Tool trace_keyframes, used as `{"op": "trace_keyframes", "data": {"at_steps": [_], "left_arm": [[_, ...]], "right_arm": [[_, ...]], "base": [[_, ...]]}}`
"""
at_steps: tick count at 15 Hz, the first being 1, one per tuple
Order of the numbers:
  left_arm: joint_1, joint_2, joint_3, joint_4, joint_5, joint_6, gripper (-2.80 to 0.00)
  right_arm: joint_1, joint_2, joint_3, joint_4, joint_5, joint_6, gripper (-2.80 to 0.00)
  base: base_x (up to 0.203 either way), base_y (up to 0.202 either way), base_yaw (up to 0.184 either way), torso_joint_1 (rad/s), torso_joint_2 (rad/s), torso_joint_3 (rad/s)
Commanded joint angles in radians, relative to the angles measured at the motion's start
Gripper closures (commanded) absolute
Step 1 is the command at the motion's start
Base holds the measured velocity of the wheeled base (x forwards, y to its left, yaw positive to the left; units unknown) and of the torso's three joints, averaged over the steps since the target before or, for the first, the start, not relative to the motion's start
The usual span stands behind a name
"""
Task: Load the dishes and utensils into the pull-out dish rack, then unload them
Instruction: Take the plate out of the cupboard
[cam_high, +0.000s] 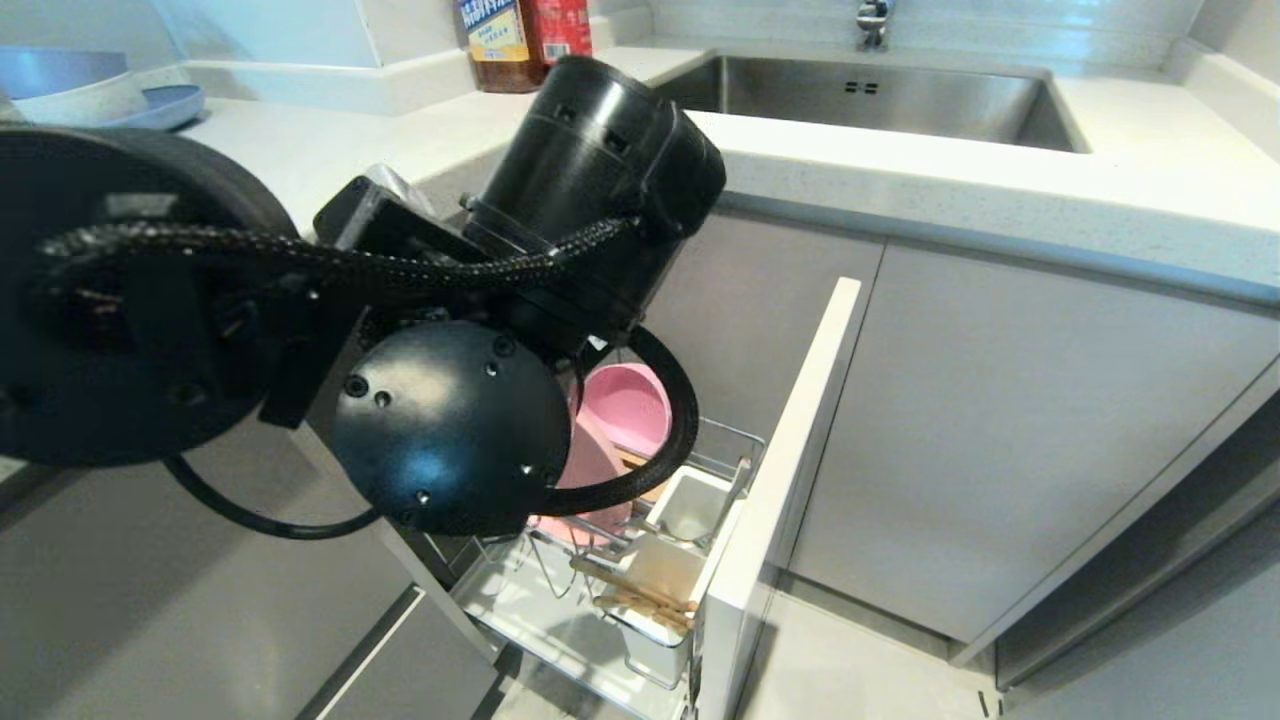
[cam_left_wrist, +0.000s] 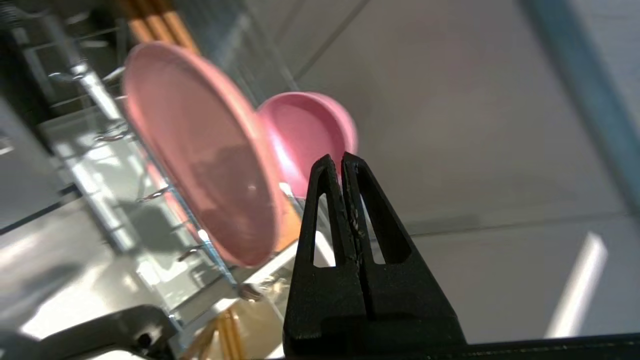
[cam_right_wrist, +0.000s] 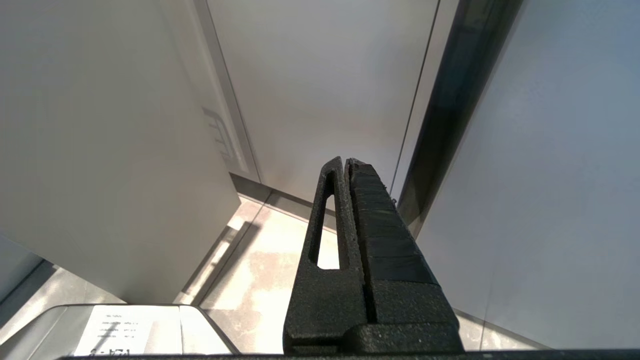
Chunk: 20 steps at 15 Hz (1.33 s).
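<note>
In the pull-out dish rack (cam_high: 735, 455), upright pink plate (cam_left_wrist: 200, 150) and bowl (cam_left_wrist: 305, 130) block the back; front tray lies open.

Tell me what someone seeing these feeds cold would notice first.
The left arm's black bulk fills the left and centre of the head view, hiding much of the pull-out dish rack below the counter. Behind it stand the pink plate and pink bowl on edge in the rack, with the chopsticks lying nearer the front. The left gripper is shut and empty near the bowl; the right gripper is shut, facing cabinet doors and floor.
</note>
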Motion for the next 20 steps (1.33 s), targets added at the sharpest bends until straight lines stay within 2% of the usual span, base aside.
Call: {"op": "trace_keyframes", "data": {"at_steps": [1,2,3,4,6,8,11,14,17,20], "left_arm": [[0.017,0.033,-0.029,0.02,0.006,-0.021,0.0],[0.031,0.047,-0.041,0.022,0.004,-0.019,0.0],[0.041,0.062,-0.055,0.023,0.005,-0.02,-0.35],[0.056,0.07,-0.06,0.026,0.005,-0.022,-2.8],[0.068,0.084,-0.063,0.085,-0.002,-0.026,-2.8],[0.072,0.086,-0.065,0.197,-0.019,-0.033,-2.8],[0.073,0.091,-0.096,0.343,-0.051,-0.133,-2.8],[0.095,0.134,-0.118,0.35,-0.068,-0.151,-2.8],[0.137,0.201,-0.166,0.349,-0.087,-0.196,-2.8],[0.174,0.244,-0.224,0.341,-0.162,-0.219,-2.8]], "right_arm": [[0.0,0.0,0.002,0.0,0.0,0.0,0.0],[0.001,0.0,0.002,0.0,0.0,0.0,0.0],[0.001,0.0,0.002,0.0,0.0,0.0,0.0],[0.0,0.0,0.002,0.0,0.0,0.0,0.0],[0.001,0.0,0.002,0.0,0.0,0.0,0.0],[0.0,0.0,0.002,0.0,0.0,0.0,0.0],[0.001,0.0,0.002,0.0,0.0,0.0,0.0],[0.001,0.0,0.002,0.0,0.0,0.0,0.0],[0.001,0.0,0.002,0.0,0.0,0.0,0.0],[0.001,0.0,0.002,0.0,0.0,0.0,0.0]], "base": [[0.0,0.0,0.0,0.0,0.0,0.0],[0.0,0.0,0.0,0.0,0.0,0.0],[0.0,0.0,0.0,0.0,0.0,0.0],[0.0,0.0,0.0,0.0,0.0,0.0],[0.0,0.0,0.0,0.0,0.0,0.0],[0.0,0.0,0.0,0.0,0.0,0.0],[0.0,0.0,0.0,0.0,0.0,0.0],[0.0,0.0,0.0,0.0,0.0,0.0],[0.0,0.0,0.0,0.0,0.0,0.0],[0.0,0.0,0.0,0.0,0.0,0.0]]}}
